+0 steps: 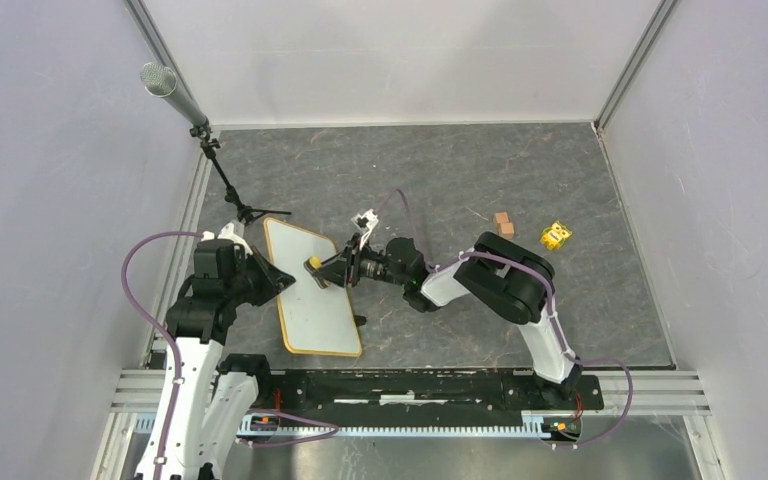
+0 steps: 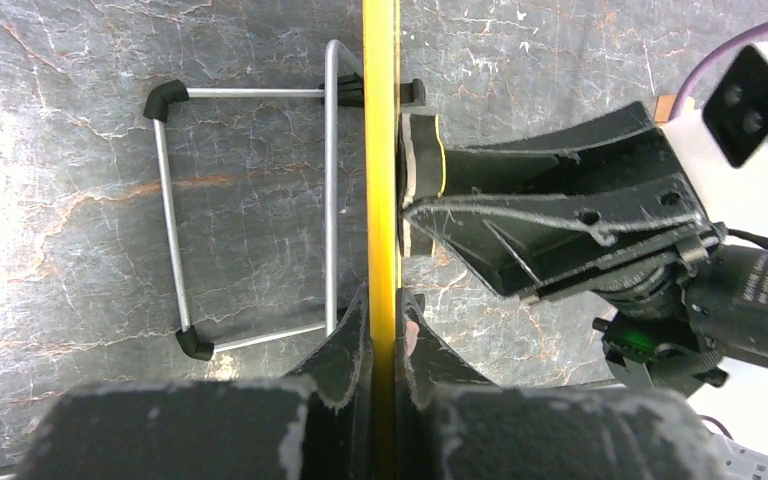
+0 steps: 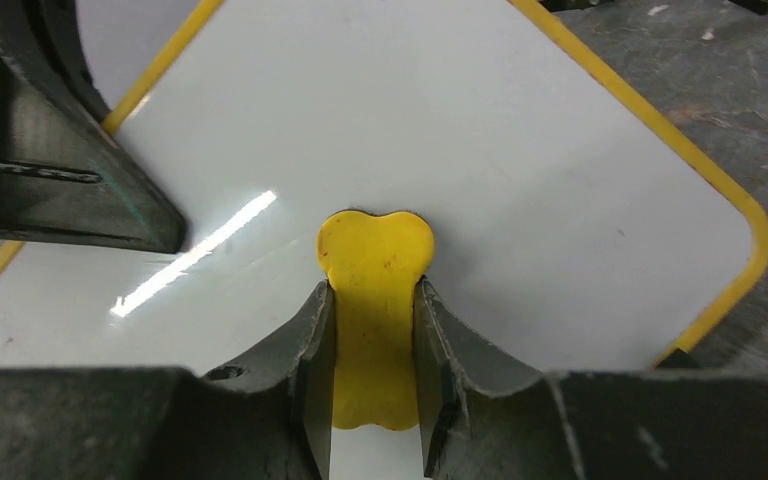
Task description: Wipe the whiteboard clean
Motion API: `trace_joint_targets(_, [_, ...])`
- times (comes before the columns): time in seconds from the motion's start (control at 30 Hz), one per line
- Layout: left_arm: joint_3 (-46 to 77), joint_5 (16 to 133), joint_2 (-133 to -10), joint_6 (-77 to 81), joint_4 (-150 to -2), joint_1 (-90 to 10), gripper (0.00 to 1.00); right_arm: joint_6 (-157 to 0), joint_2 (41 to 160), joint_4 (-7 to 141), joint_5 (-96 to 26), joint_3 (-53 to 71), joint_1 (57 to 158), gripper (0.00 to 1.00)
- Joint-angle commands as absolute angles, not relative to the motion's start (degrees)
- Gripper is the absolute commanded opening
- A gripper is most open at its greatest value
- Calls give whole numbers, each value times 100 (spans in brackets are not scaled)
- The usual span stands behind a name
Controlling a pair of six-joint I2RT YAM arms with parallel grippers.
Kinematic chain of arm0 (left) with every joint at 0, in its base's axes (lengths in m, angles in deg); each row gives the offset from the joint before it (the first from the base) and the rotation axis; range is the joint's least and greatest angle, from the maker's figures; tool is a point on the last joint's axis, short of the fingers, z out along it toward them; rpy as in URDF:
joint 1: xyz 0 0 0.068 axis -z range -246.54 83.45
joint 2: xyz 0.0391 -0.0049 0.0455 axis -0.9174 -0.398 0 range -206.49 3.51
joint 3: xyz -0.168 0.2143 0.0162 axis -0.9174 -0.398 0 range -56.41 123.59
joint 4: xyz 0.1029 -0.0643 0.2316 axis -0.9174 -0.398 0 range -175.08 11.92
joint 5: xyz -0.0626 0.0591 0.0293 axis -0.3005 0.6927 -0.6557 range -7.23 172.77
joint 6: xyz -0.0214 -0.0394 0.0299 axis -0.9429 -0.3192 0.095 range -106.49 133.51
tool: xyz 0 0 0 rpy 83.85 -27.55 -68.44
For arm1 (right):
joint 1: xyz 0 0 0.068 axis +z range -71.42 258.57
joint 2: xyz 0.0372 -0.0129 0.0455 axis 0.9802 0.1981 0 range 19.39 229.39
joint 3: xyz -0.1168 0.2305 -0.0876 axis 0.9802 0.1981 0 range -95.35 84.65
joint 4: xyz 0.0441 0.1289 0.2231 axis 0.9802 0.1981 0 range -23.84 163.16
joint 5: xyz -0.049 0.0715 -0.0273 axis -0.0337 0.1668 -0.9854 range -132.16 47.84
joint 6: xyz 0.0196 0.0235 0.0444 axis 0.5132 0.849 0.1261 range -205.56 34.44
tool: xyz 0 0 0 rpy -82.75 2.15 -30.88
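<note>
Flanking whiteboard (image 1: 320, 315): microphone stand (image 1: 228, 183), wooden blocks (image 1: 504, 224).

Dark grey marbled table (image 1: 440, 170). The whiteboard (image 1: 320, 315) stands on it on a wire stand (image 2: 250, 210), between the left gripper (image 1: 282, 282) and the right gripper (image 1: 325, 271). A microphone tripod (image 1: 250, 212) lies just beyond the left fingers. Two wooden blocks (image 1: 504, 223) and a yellow toy (image 1: 556, 235) lie well to the right of the right fingers.
</note>
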State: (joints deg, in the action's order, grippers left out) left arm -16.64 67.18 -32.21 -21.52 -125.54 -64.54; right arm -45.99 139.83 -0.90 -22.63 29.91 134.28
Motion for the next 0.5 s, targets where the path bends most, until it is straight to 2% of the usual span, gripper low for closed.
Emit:
trace_joint_targets(0.0, [-1730,6352,-3265,-1954,-12611,-6366,2,-4442,14478,-145,-2254,3249,13193,27])
trace_joint_targets(0.27, [-1734,6344,-3230,-1958,-12606,-6363,2,-4553,15106,23,-2403,2717,13113,26])
trace_joint_targets(0.47, [-1733,6330,-3271,-1959,-12605,-6358,2,-4410,15108,-379,-2190,2300,13212,27])
